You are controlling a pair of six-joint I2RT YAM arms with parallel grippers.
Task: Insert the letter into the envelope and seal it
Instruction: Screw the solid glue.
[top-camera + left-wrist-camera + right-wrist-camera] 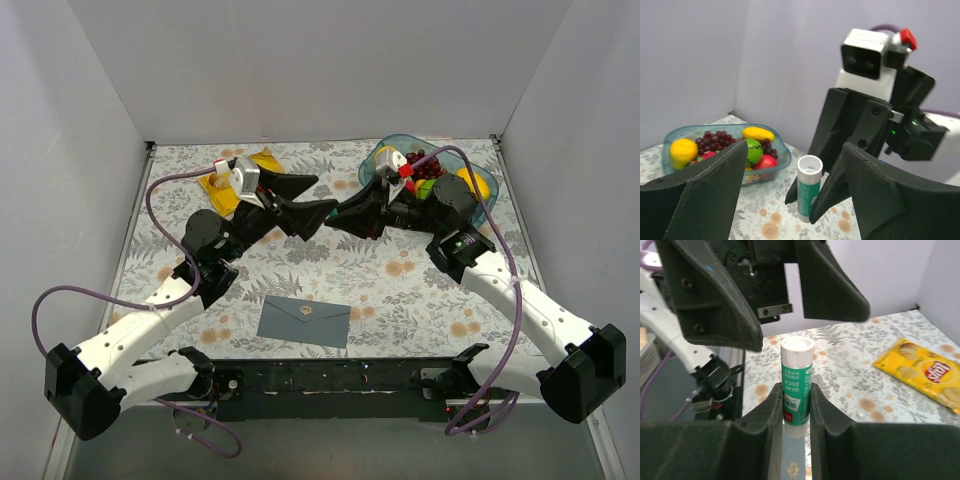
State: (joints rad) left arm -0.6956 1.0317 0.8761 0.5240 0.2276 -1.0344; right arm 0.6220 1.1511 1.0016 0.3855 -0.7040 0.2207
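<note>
Top external: left gripper and right gripper meet tip to tip, well beyond the envelope.
The envelope lies flat on the table. Left wrist: the left gripper's jaws stand wide apart, empty, flanking a glue stick. Right wrist: the right gripper pinches that glue stick upright.

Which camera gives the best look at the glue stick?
The right wrist view: the glue stick stands upright, clamped in the right gripper, its label readable. The left wrist view shows its white top and green body, label unreadable. In the top view I cannot make it out.
</note>
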